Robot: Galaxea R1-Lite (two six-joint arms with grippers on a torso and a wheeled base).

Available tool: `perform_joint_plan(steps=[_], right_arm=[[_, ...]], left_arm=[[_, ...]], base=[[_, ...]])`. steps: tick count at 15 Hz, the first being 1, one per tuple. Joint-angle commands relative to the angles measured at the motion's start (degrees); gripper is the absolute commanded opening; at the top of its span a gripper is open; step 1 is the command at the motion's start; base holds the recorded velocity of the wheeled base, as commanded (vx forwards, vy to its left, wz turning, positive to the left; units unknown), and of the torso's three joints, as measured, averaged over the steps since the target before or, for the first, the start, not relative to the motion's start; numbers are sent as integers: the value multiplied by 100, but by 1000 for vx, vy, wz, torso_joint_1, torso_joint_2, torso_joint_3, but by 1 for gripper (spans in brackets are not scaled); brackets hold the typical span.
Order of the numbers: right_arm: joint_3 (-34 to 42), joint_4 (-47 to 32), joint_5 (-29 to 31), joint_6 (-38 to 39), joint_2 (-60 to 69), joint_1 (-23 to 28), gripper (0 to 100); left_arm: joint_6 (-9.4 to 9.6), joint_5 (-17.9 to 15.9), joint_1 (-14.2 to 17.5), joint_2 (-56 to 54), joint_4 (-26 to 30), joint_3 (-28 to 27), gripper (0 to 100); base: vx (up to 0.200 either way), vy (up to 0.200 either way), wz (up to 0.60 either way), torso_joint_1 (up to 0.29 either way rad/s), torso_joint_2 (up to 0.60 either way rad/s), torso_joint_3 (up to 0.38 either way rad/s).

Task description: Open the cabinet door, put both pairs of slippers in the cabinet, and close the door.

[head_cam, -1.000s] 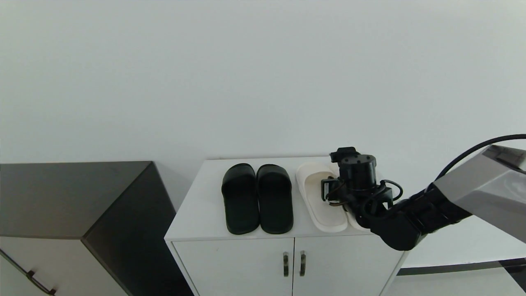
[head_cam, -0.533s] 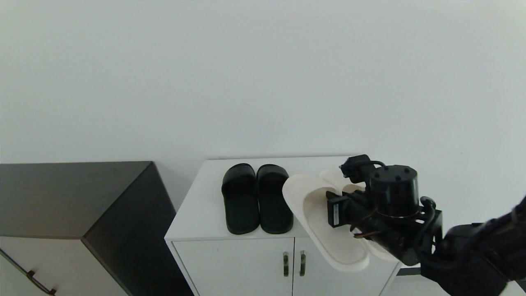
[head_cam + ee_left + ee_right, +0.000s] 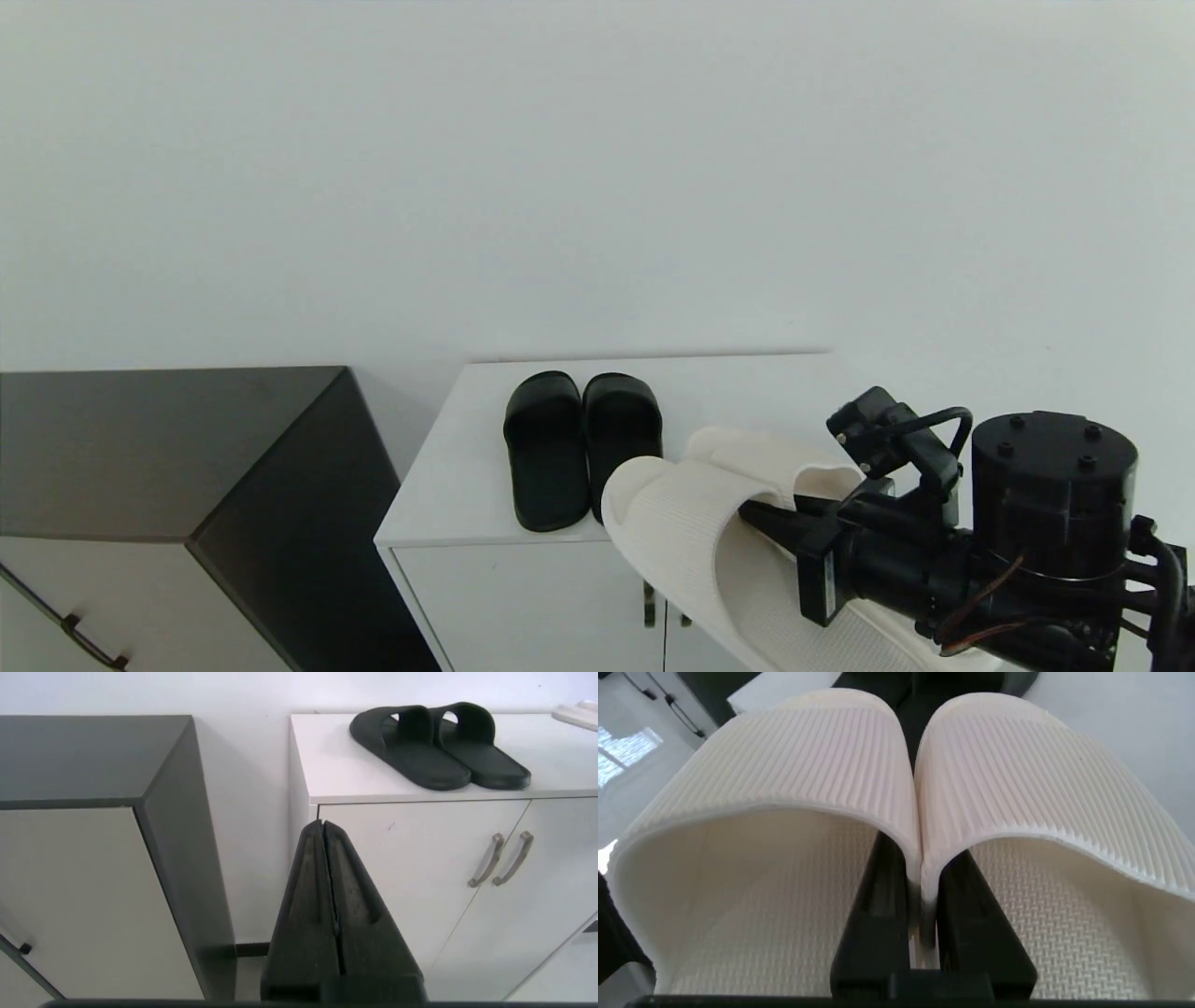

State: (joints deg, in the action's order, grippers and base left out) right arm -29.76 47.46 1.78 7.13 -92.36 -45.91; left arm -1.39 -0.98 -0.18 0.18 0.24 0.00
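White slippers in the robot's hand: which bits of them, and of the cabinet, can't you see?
White slippers: heels, head view, behind the right gripper and cut by the bottom edge.
Cabinet handles: head view, mostly behind the slippers.
Cabinet inside: head and left wrist views, behind its shut doors.

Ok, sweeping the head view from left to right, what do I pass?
dark cabinet → black slippers → white slippers → right hand, shut on the white pair
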Motion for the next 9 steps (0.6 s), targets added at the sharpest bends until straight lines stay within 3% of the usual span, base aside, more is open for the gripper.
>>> perform_joint_plan(steps=[1, 7, 9], right_arm=[[31, 0, -11, -1, 86, -67, 0], [225, 9, -670, -212, 121, -67, 0], [260, -8, -705, -282, 121, -67, 0]], left_arm=[[-2, 1, 1, 8, 2, 0, 0], [-2, 1, 1, 8, 2, 0, 0], [-2, 1, 1, 8, 2, 0, 0]], base=[[-200, 0, 0, -2, 2, 2], [-200, 0, 0, 2, 1, 4], [0, 0, 0, 0, 0, 0]])
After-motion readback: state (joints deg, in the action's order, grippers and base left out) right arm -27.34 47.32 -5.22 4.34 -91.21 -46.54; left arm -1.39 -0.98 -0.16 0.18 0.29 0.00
